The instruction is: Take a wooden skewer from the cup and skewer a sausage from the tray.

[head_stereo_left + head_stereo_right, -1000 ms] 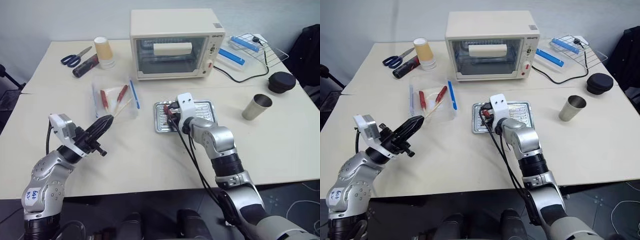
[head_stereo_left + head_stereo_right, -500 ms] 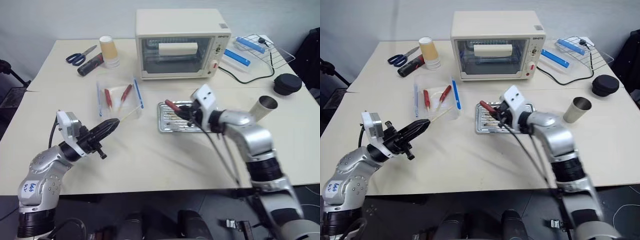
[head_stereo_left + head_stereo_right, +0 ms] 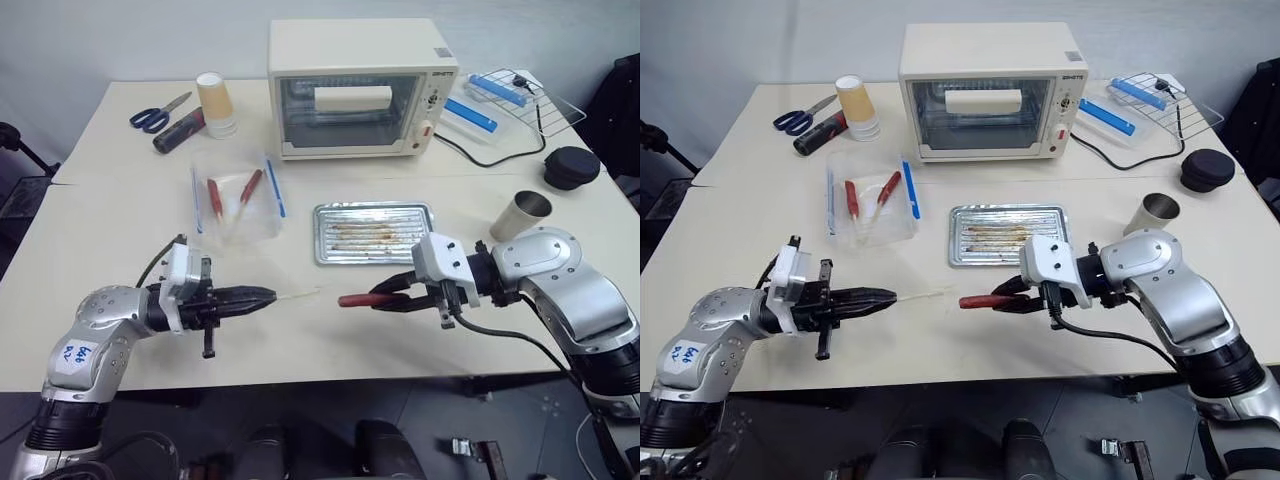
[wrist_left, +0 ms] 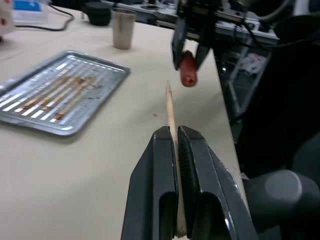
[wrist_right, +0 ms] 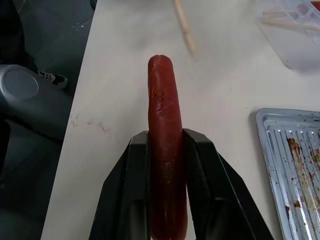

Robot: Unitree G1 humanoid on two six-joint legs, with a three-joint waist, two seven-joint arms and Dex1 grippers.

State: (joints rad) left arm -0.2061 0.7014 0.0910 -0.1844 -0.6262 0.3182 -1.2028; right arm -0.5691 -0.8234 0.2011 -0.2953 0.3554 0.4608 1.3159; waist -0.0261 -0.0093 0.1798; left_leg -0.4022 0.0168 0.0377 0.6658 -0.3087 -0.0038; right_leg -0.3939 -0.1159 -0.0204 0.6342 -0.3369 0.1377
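Note:
My left gripper (image 3: 262,296) is shut on the wooden skewer (image 3: 298,293), which sticks out level toward the right over the table's near side. My right gripper (image 3: 398,297) is shut on the dark red sausage (image 3: 358,299) and points left, so the sausage's end faces the skewer's tip across a small gap. In the left wrist view the skewer (image 4: 171,110) points at the sausage (image 4: 187,75) hanging between the other fingers. The silver tray (image 3: 322,258) lies just behind, with grease streaks and nothing in it. The metal cup (image 3: 520,215) stands to the tray's right.
A toaster oven (image 3: 355,85) stands at the back, with a wire rack (image 3: 520,95) and a black round object (image 3: 570,165) to its right. A clear plastic box with red sausages (image 3: 235,195) lies left of the tray. Stacked paper cups (image 3: 215,103) and scissors (image 3: 155,110) sit at the back left.
My right gripper lifted the sausage off the tray, drew back to the near side and turned to point left. My left gripper swung right with the skewer.

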